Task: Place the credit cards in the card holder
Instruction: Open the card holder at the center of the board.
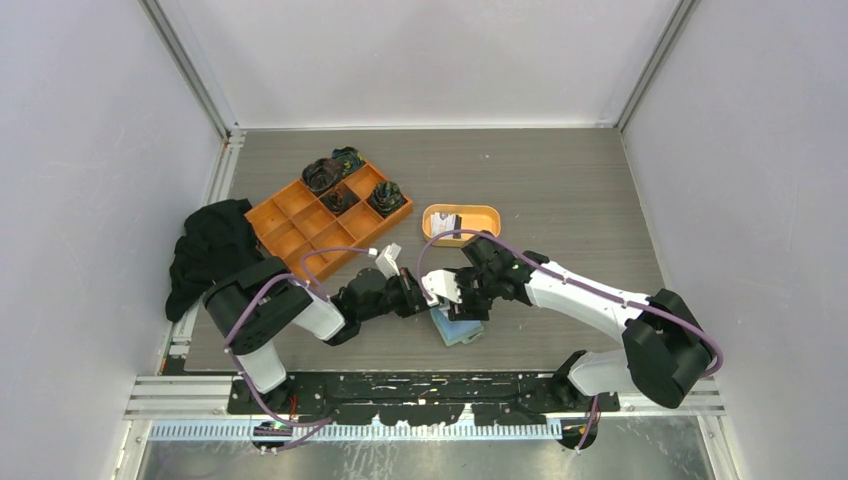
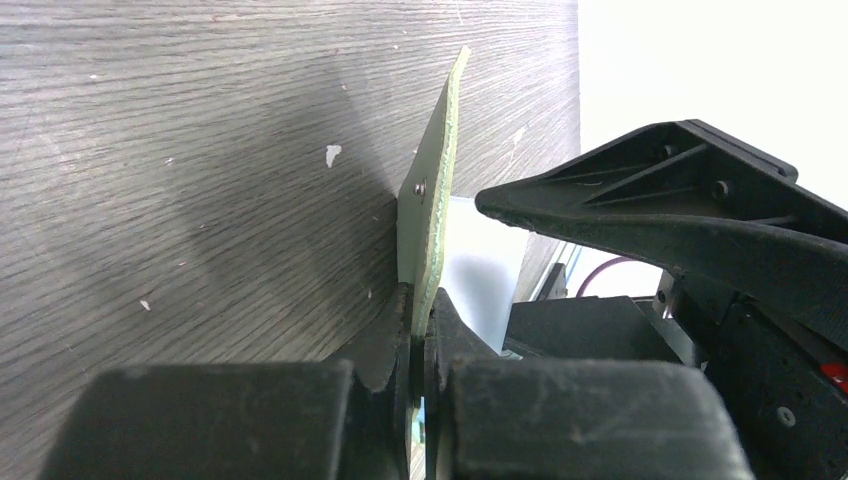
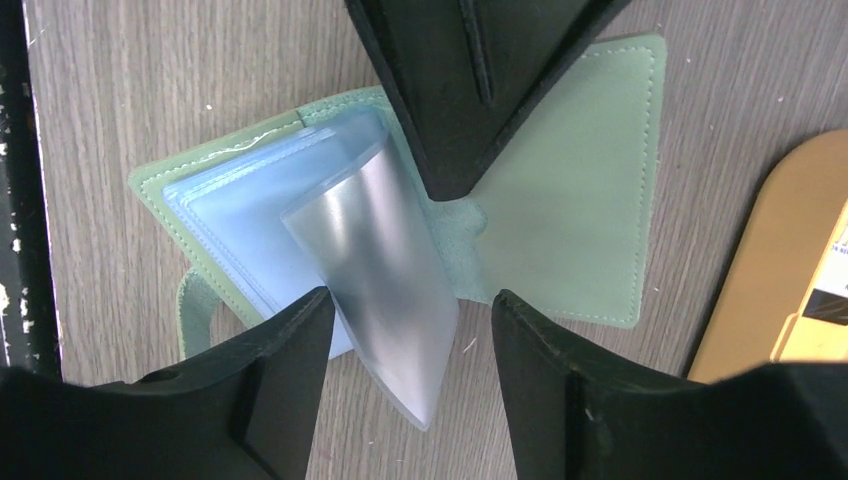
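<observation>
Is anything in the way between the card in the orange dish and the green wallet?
No loose thing, just the robot: the right gripper hangs open over the card holder, and the left gripper pinches its cover. The credit card lies in the dish nearby.

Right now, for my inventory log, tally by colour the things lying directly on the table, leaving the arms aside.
Orange: 2, the compartment tray and the oval dish
Green: 1, the card holder
Black: 1, the cloth
Total: 4
</observation>
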You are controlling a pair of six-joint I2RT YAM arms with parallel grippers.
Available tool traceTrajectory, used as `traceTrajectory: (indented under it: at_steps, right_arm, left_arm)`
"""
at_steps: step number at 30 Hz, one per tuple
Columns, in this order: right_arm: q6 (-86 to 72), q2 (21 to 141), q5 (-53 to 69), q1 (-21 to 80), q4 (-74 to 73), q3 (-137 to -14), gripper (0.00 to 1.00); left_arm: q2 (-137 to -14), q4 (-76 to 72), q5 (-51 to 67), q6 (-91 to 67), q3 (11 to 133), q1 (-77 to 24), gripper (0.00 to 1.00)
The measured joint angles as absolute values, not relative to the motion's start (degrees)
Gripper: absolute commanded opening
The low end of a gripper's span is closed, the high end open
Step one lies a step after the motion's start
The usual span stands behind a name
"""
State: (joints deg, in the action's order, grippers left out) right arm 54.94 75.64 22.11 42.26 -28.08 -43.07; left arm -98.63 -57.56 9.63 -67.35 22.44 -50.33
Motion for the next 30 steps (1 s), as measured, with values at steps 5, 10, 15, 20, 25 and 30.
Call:
traceTrajectory:
  at_steps: [5, 10, 15, 20, 25, 30]
  right_arm:
    - [52.1, 75.64, 20.1, 42.15, -26.76, -43.22, 0.65]
    - [49.34, 75.83, 17.96, 41.5, -25.15, -43.62, 0.67]
    - [46.3, 77.28, 16.14, 41.06, -23.64, -44.01, 0.7]
    - [43.18, 78.46, 15.18, 40.73, -22.61, -44.6, 0.74]
    - [39.53, 79.29, 15.64, 39.09, -21.91, -45.56, 0.73]
    - [37.23, 79.29, 15.73, 37.71, -20.8, -45.76, 0.62]
  left_arm:
    - [-99.66, -58.67, 9.91, -67.61, 22.37, -50.11, 0.0]
    - [-100.44, -59.81, 10.55, -67.77, 22.37, -50.06, 0.01]
    - [-101.14, -60.25, 11.31, -68.38, 22.37, -50.06, 0.04]
    - [-101.14, -60.18, 11.68, -68.38, 22.37, -50.04, 0.1]
    - [-101.14, -59.29, 11.86, -68.27, 22.39, -49.84, 0.16]
    - [-101.14, -57.84, 11.86, -67.61, 22.52, -49.8, 0.2]
